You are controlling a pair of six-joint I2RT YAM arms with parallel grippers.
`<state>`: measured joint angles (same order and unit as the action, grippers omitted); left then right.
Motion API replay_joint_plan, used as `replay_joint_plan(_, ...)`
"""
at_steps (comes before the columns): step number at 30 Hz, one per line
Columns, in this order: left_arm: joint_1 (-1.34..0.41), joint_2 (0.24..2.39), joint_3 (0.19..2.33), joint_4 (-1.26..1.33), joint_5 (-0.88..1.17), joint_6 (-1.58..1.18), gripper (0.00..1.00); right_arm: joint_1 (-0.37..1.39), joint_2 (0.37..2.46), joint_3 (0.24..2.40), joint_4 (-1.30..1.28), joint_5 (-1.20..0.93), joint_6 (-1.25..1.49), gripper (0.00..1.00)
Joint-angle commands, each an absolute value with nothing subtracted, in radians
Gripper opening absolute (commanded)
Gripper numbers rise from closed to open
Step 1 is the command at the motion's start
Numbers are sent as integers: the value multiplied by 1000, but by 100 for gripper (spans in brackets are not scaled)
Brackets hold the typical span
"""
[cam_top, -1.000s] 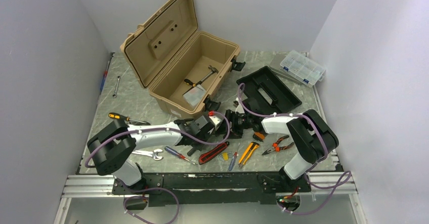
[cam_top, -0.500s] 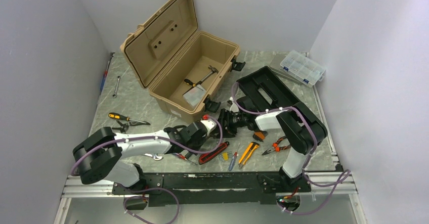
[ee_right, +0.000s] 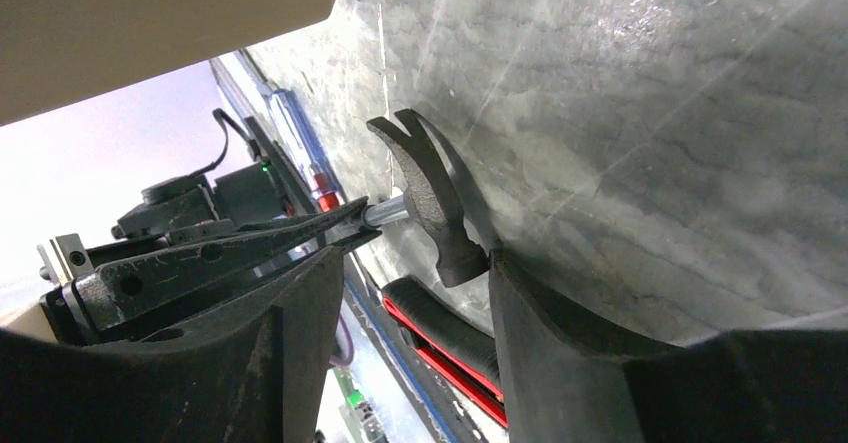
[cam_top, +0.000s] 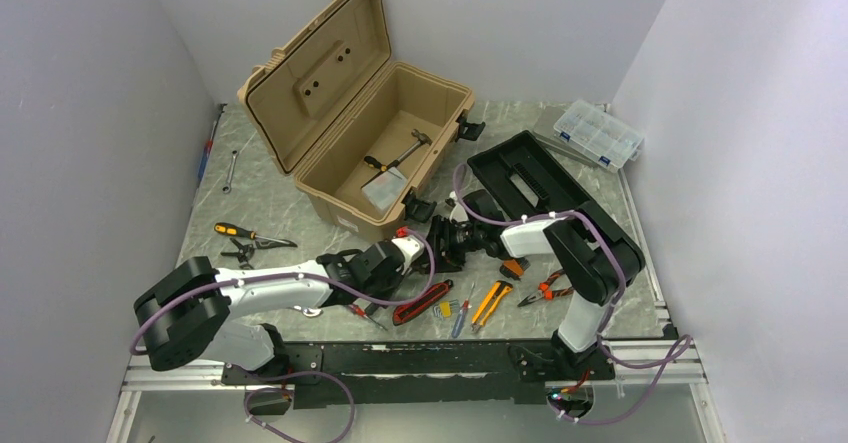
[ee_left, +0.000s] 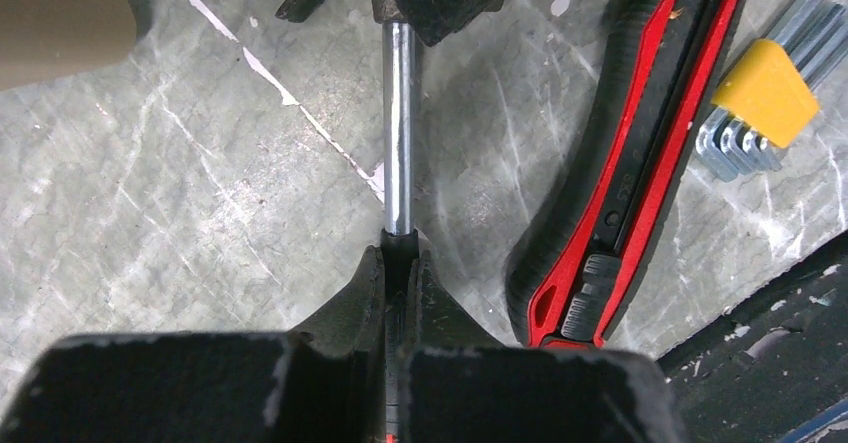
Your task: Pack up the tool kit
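The tan toolbox point(cam_top: 345, 208) stands open at the back left, lid point(cam_top: 315, 73) up, with a small hammer and a clear plastic case inside. Its black insert tray point(cam_top: 530, 178) lies on the table to its right. My left gripper point(cam_top: 398, 255) point(ee_left: 400, 255) is shut on the black handle of a claw hammer point(ee_left: 399, 113), which lies low over the table in front of the box. My right gripper point(cam_top: 442, 241) point(ee_right: 410, 263) is open, its fingers either side of the hammer's head point(ee_right: 425, 193).
A red utility knife point(ee_left: 630, 163) point(cam_top: 420, 303) and yellow hex keys point(ee_left: 765, 93) lie right of the hammer. A yellow knife point(cam_top: 490, 303), orange pliers point(cam_top: 545, 288), screwdrivers point(cam_top: 240, 231) and a wrench point(cam_top: 229, 171) lie about. A clear organiser point(cam_top: 598, 133) sits back right.
Both grippers have shifted left together in front of the toolbox. The left elbow has swung out to the left and the right arm has reached further in.
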<state>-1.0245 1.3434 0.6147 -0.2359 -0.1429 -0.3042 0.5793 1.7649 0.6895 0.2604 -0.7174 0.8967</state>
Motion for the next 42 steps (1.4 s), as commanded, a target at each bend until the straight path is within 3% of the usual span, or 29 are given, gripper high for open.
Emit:
replay_joint_plan(1, -1018, 1322, 663, -168, -101, -309, 0, 586, 1706, 718, 145, -614, 820, 59)
replay_joint_plan(12, -991, 1315, 703, -204, -95, -307, 0, 583, 1653, 671, 86, -544, 788, 70)
replay_joint_plan(25, -988, 1342, 723, -225, -116, -321, 1, 592, 1660, 665, 130, -536, 843, 73)
replay_joint_plan(29, -988, 1411, 792, -358, -172, -316, 39, 592, 1635, 671, 100, -514, 829, 73)
replay_joint_plan(34, -1006, 1445, 807, -358, -142, -306, 57, 576, 1618, 667, 82, -503, 821, 72)
replay_joint_plan(38, -1011, 1482, 829, -380, -140, -312, 61, 554, 1593, 647, 78, -497, 817, 71)
replay_joint_plan(42, -1012, 1528, 862, -348, -143, -323, 54, 534, 1562, 627, 72, -475, 815, 71)
